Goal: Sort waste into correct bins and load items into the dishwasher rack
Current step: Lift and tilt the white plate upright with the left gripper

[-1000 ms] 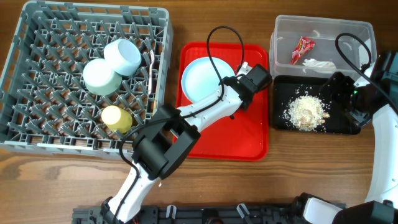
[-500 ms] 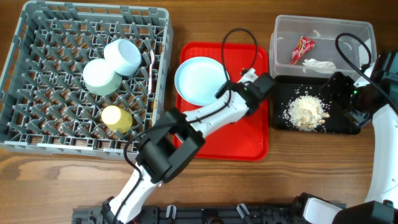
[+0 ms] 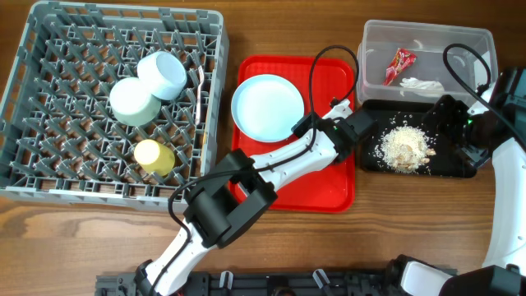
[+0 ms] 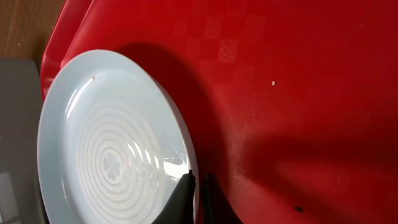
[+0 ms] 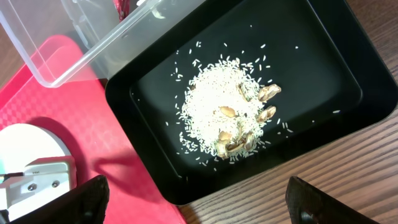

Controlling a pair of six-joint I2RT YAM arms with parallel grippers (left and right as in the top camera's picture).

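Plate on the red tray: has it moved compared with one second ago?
Yes. The pale blue plate has slid slightly left on the red tray, toward the dishwasher rack, with the left gripper at its rim.

Robot arm meets plate on red tray

The left gripper (image 3: 302, 127) sits at the right rim of a pale blue round plate (image 3: 265, 105) lying on a flat red plastic serving tray (image 3: 329, 185). To the left, a large square grey plastic dishwasher rack (image 3: 49, 177) holds two pale blue round bowls (image 3: 131, 100), a small yellow-green cup (image 3: 154, 156) and a white fork (image 3: 200, 94). To the right, a clear plastic rectangular tub (image 3: 374, 45) contains a red crinkly snack wrapper (image 3: 400, 64) and a crumpled white napkin (image 3: 422, 83); crumbly beige food scraps (image 3: 404, 148) lie in a shallow black rectangular tray (image 3: 370, 156), the right gripper (image 3: 454, 123) over its right side
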